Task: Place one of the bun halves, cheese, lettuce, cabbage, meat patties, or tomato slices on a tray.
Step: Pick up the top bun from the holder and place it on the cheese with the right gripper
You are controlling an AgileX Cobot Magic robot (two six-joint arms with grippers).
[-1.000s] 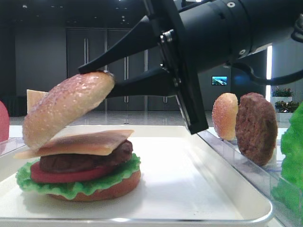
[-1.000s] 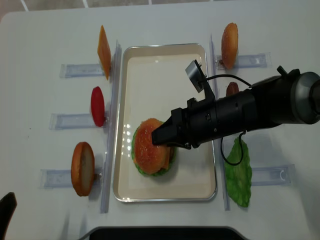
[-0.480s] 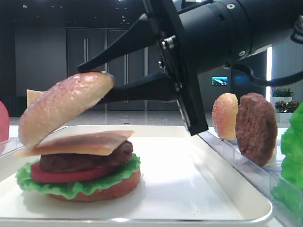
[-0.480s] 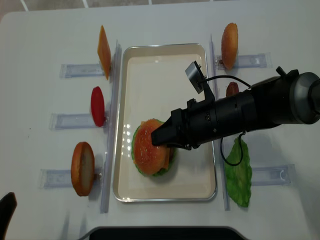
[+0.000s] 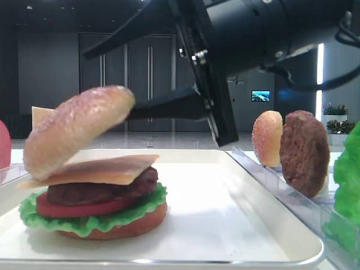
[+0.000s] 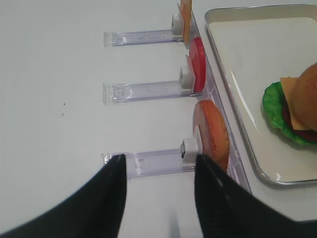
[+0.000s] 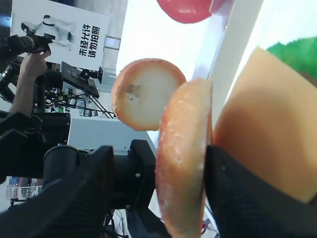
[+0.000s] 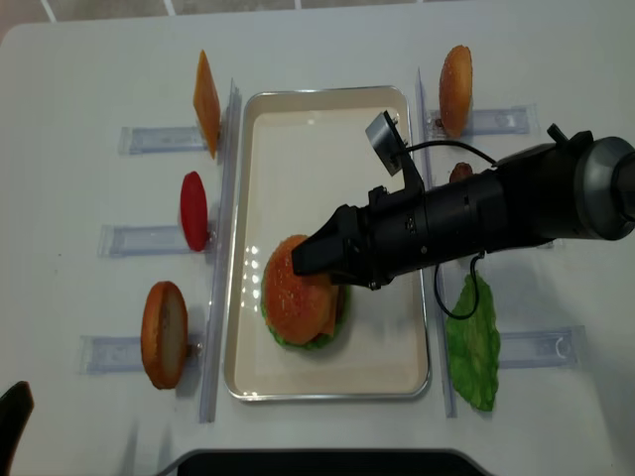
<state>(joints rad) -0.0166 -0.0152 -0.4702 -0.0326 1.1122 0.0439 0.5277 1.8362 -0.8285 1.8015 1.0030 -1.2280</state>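
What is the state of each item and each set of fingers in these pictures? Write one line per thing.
Bun top: tilted, leaning on the cheese slice.
Cheese slice: flat on the patty in the stack.
Burger stack: assembled on the white tray.
Right gripper: fingers spread, bun top between them.
Left gripper: open, empty, above a rack.
Spare patty: upright in its rack.
Lettuce leaf: propped up in its rack.

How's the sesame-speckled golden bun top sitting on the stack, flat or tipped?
Tipped. The sesame-speckled golden bun top slants, low edge on the yellow-orange cheese slice, high edge raised toward the right end effector, whose fingers stand apart.
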